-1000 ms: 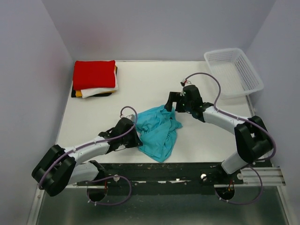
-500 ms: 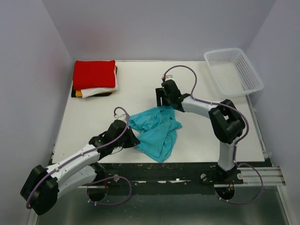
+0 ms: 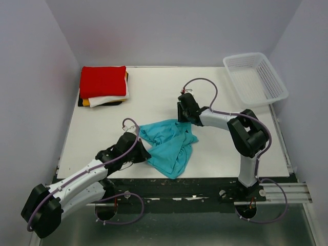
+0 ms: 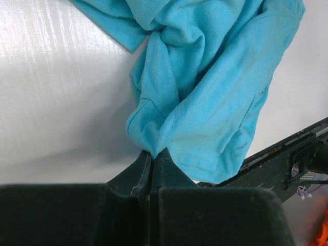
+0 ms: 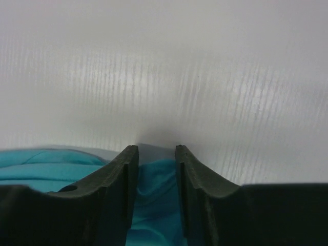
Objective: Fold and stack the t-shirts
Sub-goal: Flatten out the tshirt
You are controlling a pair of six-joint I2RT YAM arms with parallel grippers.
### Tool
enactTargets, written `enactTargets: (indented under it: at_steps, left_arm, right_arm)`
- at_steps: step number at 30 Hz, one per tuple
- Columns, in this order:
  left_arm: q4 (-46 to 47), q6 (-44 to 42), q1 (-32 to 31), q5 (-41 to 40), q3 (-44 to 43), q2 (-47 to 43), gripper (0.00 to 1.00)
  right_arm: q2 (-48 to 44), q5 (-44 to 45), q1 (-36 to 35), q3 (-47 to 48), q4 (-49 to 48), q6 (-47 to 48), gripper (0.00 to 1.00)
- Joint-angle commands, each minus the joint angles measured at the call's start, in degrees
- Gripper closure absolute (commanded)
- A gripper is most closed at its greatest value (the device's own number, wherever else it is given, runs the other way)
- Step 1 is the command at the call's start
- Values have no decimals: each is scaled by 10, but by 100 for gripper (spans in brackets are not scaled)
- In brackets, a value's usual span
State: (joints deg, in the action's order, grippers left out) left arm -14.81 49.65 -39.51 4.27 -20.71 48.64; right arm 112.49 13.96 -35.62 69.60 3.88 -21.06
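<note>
Right claw lowered onto crumpled turquoise-blue cloth t-shirt, fingers parted, straddling far edge; left claw pinched tight on near-left edge.

On the white flat table, the crumpled turquoise cloth t-shirt lies centre, toward the near edge. The stack of folded cloth t-shirts is in the far-left corner and the white plastic mesh basket in the far-right. The left gripper is at the shirt's left edge and the right gripper at its far edge.

readable text: none in any view
turquoise t-shirt: plain cloth, no print or tag legible
folded stack: no labels legible
</note>
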Motion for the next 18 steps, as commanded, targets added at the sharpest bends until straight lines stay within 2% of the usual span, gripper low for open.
enactTargets:
  at_steps: [1, 5, 8, 12, 18]
  left_arm:
    - [-19, 5, -3, -26, 3, -14, 100]
    - [-40, 3, -3, -38, -11, -27, 100]
    - [-64, 0, -2, -68, -31, -42, 100]
    - [-125, -6, -2, -134, -101, -66, 100]
    - [-180, -41, 1, -222, -265, -65, 100]
  right_arm:
    - [-31, 5, 0, -41, -9, -37, 72]
    - [-44, 21, 0, -49, -20, -44, 98]
    - [-65, 59, 0, -42, -28, -44, 99]
    - [-113, 126, 1, -17, -19, -33, 99]
    - [-197, 189, 0, 32, -21, 21, 99]
